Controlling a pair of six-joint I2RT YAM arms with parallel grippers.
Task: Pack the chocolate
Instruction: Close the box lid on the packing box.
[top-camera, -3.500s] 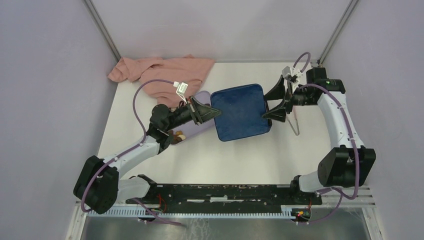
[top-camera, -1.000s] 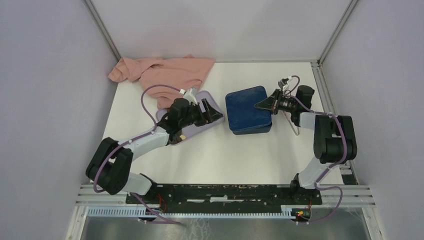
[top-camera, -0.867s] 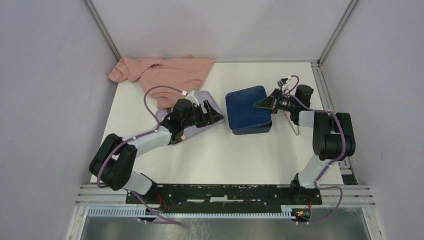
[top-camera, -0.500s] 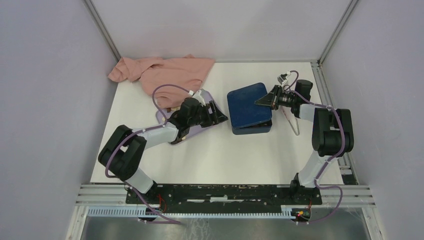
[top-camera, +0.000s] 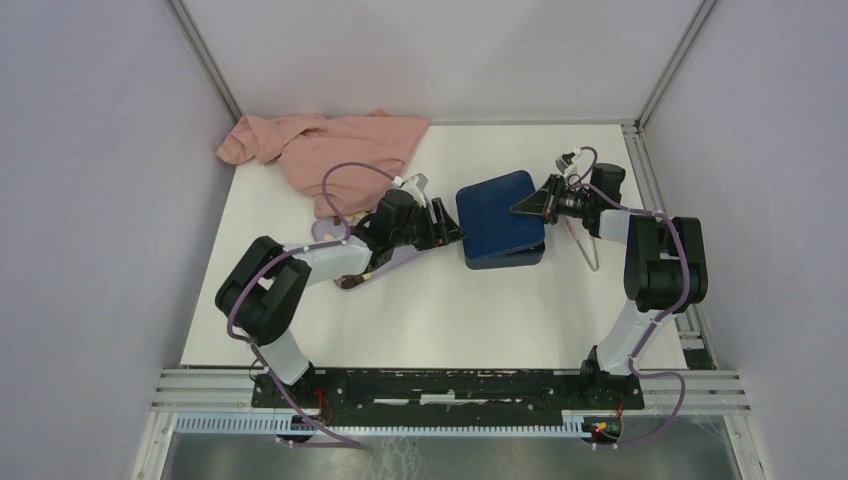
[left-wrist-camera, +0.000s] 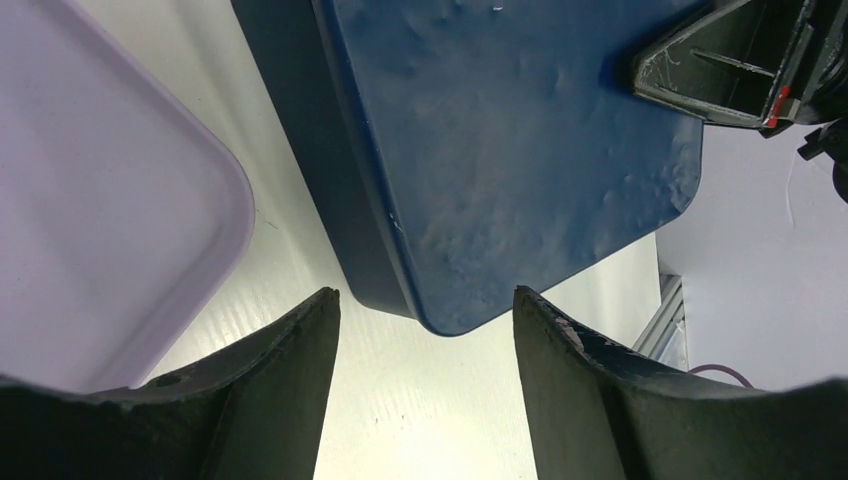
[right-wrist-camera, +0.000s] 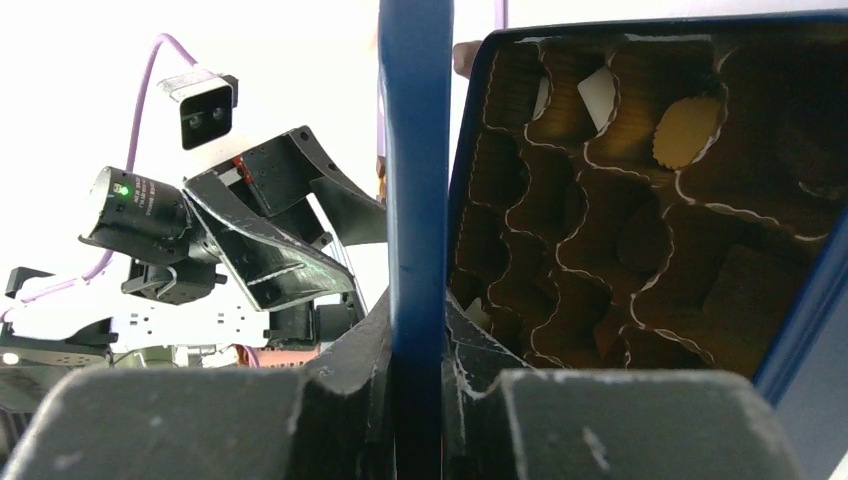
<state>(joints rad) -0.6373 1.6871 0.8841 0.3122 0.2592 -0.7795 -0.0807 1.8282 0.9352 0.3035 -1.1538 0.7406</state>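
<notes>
Crowded centre, bare desk (top-camera: 450, 320) along the bottom of the frame
The blue box (top-camera: 508, 259) and its tilted lid (top-camera: 498, 212), pinched by the right fingers (right-wrist-camera: 355, 350), block the middle; the lilac tray (left-wrist-camera: 100, 200) leaves only a narrow strip on its left. Pink cloth (top-camera: 330, 145) fills the upper left.

From above, the left arm (top-camera: 330, 255) is covering most of the tray (top-camera: 322, 229) left of the box (top-camera: 505, 258). A few chocolates (top-camera: 350, 283) are showing beneath it, too small to count. The lid (top-camera: 497, 212) is hiding the box's inside there. A thin metal thing (top-camera: 592, 255) is lying right of the box, too slim to name. In the left wrist view, the picture's edges are cutting off the tray and the right pincer (left-wrist-camera: 705, 70). In the right wrist view, shadow is filling many of the cells but not all of the insert (right-wrist-camera: 600, 250), hiding only some of the contents.
</notes>
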